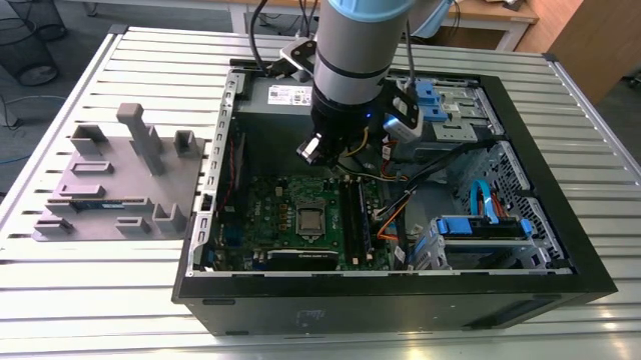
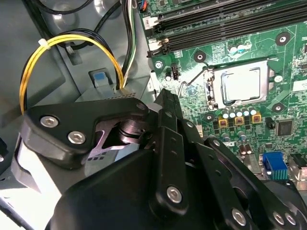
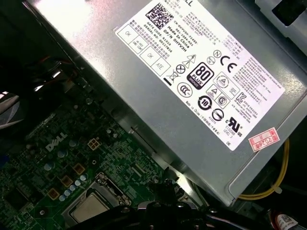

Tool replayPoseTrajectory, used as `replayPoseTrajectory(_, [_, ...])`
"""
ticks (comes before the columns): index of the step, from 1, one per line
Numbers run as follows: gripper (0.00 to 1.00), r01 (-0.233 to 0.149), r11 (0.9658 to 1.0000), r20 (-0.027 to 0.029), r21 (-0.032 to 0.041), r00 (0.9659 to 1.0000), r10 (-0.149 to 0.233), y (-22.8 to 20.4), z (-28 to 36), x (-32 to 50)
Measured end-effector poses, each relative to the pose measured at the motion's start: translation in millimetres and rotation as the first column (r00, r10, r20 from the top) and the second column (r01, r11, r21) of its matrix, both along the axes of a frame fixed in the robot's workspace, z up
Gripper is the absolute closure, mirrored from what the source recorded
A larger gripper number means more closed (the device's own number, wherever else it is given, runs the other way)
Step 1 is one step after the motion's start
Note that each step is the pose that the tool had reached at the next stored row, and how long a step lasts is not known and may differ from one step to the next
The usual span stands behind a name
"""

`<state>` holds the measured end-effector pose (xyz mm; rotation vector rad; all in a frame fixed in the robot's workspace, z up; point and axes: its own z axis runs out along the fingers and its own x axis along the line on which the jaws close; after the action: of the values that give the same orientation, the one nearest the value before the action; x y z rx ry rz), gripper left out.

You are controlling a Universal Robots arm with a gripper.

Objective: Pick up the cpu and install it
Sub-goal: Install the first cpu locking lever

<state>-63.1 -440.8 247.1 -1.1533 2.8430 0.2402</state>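
Note:
The cpu (image 2: pixel 242 84) is a small silver square lying flat in the socket frame on the green motherboard (image 2: pixel 288 57). It also shows in the first wrist view (image 3: pixel 91 208) and in the exterior view (image 1: pixel 311 220). My gripper (image 1: pixel 312 152) hangs inside the open computer case, above the board's far edge and beside the power supply (image 3: pixel 192 81). It is well clear of the cpu. Its fingers meet at one narrow tip in both wrist views (image 2: pixel 165 98) (image 3: pixel 165 188), shut with nothing between them.
Yellow and black cables (image 2: pixel 62 48) loop next to the gripper. Black memory slots (image 2: pixel 216 24) run beside the socket. A drive cage with blue parts (image 1: pixel 486 225) fills the case's right side. On the exterior view's left, a grey fixture (image 1: pixel 115 187) holds a memory stick (image 1: pixel 100 203).

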Motion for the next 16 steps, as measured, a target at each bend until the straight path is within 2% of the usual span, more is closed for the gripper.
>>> replayPoseTrajectory(6, [0.89, 0.000, 1.0000, -0.0001, -0.0004, 1.0000, 0.000, 0.3, -3.1, -0.1])
replayPoseTrajectory(8, [0.89, 0.000, 1.0000, -0.0002, -0.0054, 1.0000, 0.000, 0.3, -3.6, -0.1])
replayPoseTrajectory(10, [0.89, 0.000, 0.9999, -0.0001, -0.0157, 1.0000, 0.000, 0.3, -4.0, -0.1])
replayPoseTrajectory(12, [0.89, 0.000, 0.9995, 0.0000, -0.0305, 1.0000, 0.000, 0.3, -4.2, -0.1])
replayPoseTrajectory(16, [0.89, 0.000, 0.9977, -0.0001, -0.0681, 1.0000, 0.000, 0.1, -4.4, -0.1])
